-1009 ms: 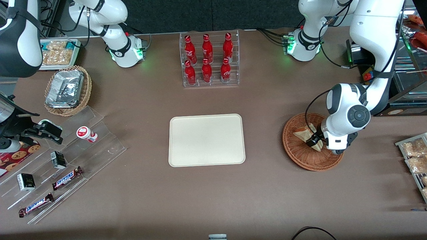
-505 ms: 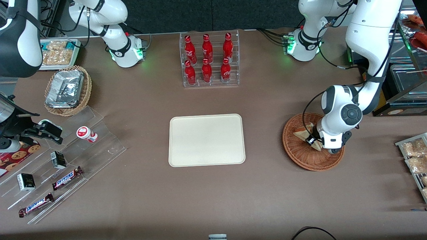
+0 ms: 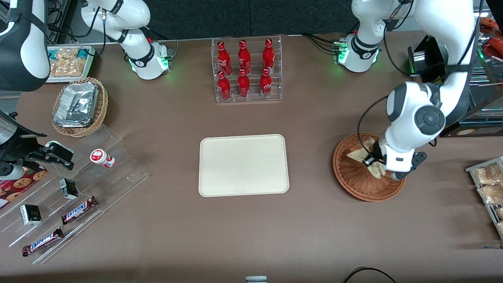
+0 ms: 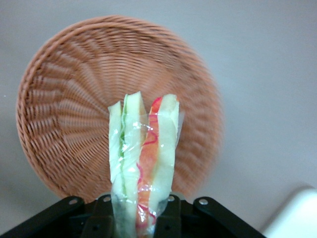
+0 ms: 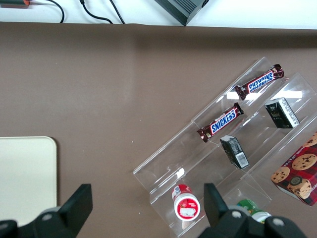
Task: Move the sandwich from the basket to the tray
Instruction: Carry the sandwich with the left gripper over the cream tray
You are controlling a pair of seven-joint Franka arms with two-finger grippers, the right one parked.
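Note:
The sandwich [image 3: 372, 160] [image 4: 143, 148], a plastic-wrapped wedge of pale bread with red and green filling, hangs a little above the reddish-brown wicker basket [image 3: 353, 188] [image 4: 64, 99]. My left gripper [image 3: 373, 162] [image 4: 143, 223] is shut on its lower end, one black finger on each bread face. Nothing else shows in the basket under it. The cream tray [image 3: 243, 165] [image 4: 297, 215] [image 5: 25, 173] lies flat beside the basket, toward the parked arm's end, with nothing on it.
A clear rack of red bottles [image 3: 245, 70] stands farther from the front camera than the tray. Bagged snacks [image 3: 487, 184] lie at the working arm's end. A tan basket of foil packets [image 3: 80, 106] and stepped acrylic racks [image 3: 78, 188] sit toward the parked arm's end.
The left arm has risen from low in the basket, and the sandwich has come up off the wicker with the gripper shut on it.

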